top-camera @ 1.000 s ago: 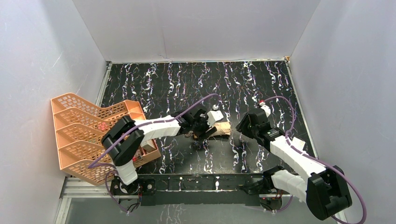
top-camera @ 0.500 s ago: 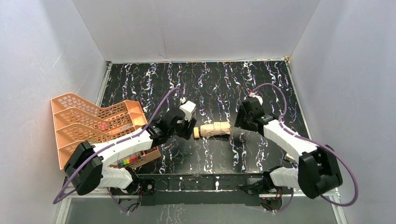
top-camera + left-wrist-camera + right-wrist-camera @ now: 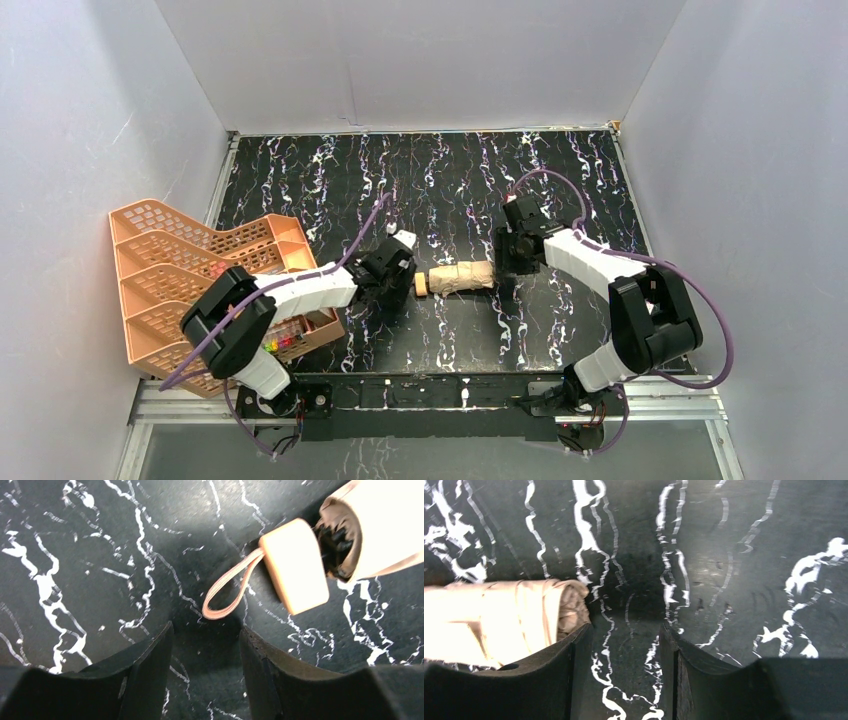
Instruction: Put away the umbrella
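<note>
I see 1 folded umbrella (image 3: 458, 277), rolled tight in tan fabric, lying flat on its side on the black marbled table (image 3: 450, 180). Its blocky tan handle (image 3: 295, 565) points left, its thin strap (image 3: 227, 592) loop resting beside it.

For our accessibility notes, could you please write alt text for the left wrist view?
A folded tan umbrella lies on a black marbled table, handle and strap nearest the camera. The left gripper hangs open and empty just short of the strap.
</note>
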You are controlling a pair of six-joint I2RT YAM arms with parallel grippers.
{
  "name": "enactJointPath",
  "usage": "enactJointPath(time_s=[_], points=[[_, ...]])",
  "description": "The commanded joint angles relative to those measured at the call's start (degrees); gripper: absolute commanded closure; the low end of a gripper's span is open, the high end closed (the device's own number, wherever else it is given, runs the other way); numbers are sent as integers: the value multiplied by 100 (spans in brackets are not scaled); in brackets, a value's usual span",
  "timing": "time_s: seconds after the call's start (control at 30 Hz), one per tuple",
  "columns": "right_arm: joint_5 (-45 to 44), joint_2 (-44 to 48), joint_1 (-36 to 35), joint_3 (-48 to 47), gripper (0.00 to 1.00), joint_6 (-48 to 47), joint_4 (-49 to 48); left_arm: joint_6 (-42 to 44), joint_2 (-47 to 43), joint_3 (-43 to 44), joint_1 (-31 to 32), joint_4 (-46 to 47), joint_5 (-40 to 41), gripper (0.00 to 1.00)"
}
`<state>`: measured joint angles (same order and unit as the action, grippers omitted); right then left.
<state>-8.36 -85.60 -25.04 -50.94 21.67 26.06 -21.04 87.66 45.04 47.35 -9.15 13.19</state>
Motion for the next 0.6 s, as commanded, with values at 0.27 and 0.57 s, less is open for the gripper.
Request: enactJointPath(time_s=[0.27,0.57], points=[[2476,-154,-22,79,38,-176,-1348,621,1257,909,-13,798,-1060,51],[1817,-204,-23,-1,37,142,-1609,979,1548,1372,-285,772,-994,52]])
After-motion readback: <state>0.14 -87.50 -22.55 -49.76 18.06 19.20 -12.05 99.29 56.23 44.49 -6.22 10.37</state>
